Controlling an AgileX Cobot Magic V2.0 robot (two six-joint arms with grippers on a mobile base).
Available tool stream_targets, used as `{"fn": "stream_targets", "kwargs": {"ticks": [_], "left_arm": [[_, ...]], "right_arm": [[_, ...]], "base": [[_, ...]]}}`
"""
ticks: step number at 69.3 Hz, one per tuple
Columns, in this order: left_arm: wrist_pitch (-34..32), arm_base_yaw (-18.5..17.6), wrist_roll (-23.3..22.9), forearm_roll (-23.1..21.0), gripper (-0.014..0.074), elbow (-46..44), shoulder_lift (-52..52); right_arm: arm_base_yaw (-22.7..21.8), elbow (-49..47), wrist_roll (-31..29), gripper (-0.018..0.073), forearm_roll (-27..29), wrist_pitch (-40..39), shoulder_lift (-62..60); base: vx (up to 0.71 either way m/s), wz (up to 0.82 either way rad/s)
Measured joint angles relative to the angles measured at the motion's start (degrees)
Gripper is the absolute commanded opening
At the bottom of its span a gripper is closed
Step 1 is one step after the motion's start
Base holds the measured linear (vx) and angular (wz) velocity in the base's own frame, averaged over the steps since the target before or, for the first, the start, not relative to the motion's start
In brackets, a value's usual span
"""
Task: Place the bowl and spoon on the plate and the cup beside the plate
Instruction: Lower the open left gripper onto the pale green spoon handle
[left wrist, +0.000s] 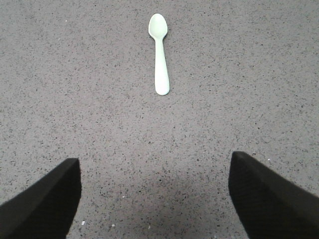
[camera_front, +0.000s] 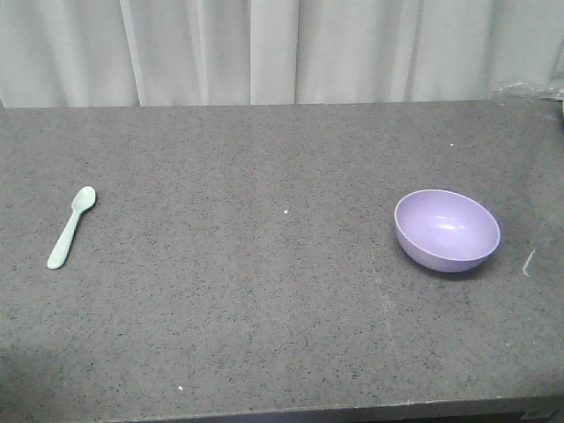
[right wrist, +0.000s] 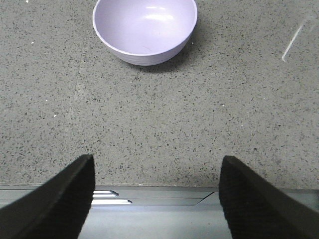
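Exterior front-facing view, left to right: spoon [camera_front: 70,227] far left on dark speckled surface [camera_front: 264,317], lying flat, scoop-side up, scoop end toward pale curtain [camera_front: 264,48], handle angled back toward near edge. Nothing touching it.

Left wrist-mounted view: same spoon [left wrist: 160,55] ahead of left gripper [left wrist: 154,164], roughly centred on the gap, handle end pointing back at camera. Jaws spread wide, nothing between them but bare surface [left wrist: 75,99]. Well short of spoon, no contact.

Mid-surface in the front view: only a tiny white speck [camera_front: 286,211].

Right side: bowl [camera_front: 447,231] sitting on surface, opening up, empty, well apart from spoon. Faint pale streak [camera_front: 529,262] just right of it.

Right wrist-mounted view: bowl [right wrist: 144,25] at top of frame, slightly left of centre line, inside clean with a soft light glare. Right gripper [right wrist: 157,164] back over near edge of surface, metal edge strip [right wrist: 159,204] visible below. Jaws spread wide, holding nothing, clear of bowl. Same pale streak [right wrist: 294,42] at upper right.
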Motion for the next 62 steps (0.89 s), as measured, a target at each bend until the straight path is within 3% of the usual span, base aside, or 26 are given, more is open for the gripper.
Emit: {"fn": "stream_targets", "kwargs": {"ticks": [21,62], "left_arm": [[0.3,0.0,2.7,-6.8,0.0556,-7.2,15.2],[-2.5,0.0,3.3,-2.4,0.0556,-26.5,50.2]], "right_arm": [[0.0,0.0,0.0,0.0517,0.0,0.0,0.0],[0.0,0.0,0.1,0.0517,0.1,-0.4,0.0]], "base": [[0.0,0.0],[0.0,0.0]]}}
